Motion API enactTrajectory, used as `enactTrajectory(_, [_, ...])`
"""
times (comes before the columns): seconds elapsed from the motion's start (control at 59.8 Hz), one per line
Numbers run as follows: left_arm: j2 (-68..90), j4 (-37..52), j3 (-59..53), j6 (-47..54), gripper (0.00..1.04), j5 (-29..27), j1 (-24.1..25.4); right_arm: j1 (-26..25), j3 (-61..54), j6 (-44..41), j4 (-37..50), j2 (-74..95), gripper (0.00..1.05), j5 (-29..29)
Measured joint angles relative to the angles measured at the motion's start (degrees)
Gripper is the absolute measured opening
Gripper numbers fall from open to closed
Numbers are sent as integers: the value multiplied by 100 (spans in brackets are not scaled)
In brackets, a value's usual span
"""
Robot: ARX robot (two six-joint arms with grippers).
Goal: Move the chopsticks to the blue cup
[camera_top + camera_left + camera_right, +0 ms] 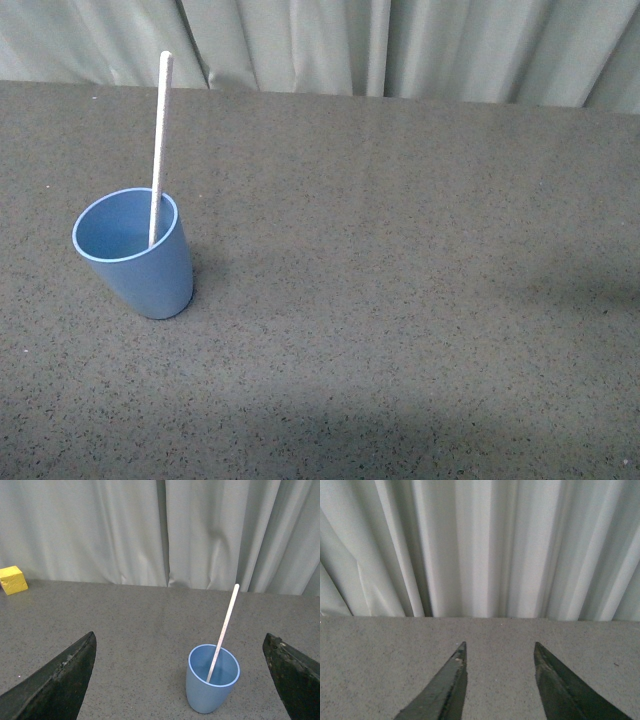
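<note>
The blue cup [135,254] stands upright on the grey table at the left of the front view. The chopstick [160,140], a thin cream-white stick, stands inside it, leaning on the rim and rising well above it. The left wrist view shows the cup [210,686] with the chopstick [225,627] in it, between and beyond the wide-open jaws of my left gripper [180,640], which holds nothing. My right gripper [500,649] is open and empty over bare table. Neither arm shows in the front view.
A grey speckled table [400,300] runs back to pale curtains [400,40]. A small yellow block [12,579] sits near the curtain in the left wrist view.
</note>
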Motion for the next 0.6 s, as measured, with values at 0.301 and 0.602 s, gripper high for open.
enactTrajectory(0.301, [0, 0, 0, 2, 98, 0, 0, -431, -999, -22, -660, -1615, 1, -404])
enactTrajectory(0.602, [0, 0, 0, 2, 98, 0, 0, -431, -1401, -22, -1526, -2903, 1, -420])
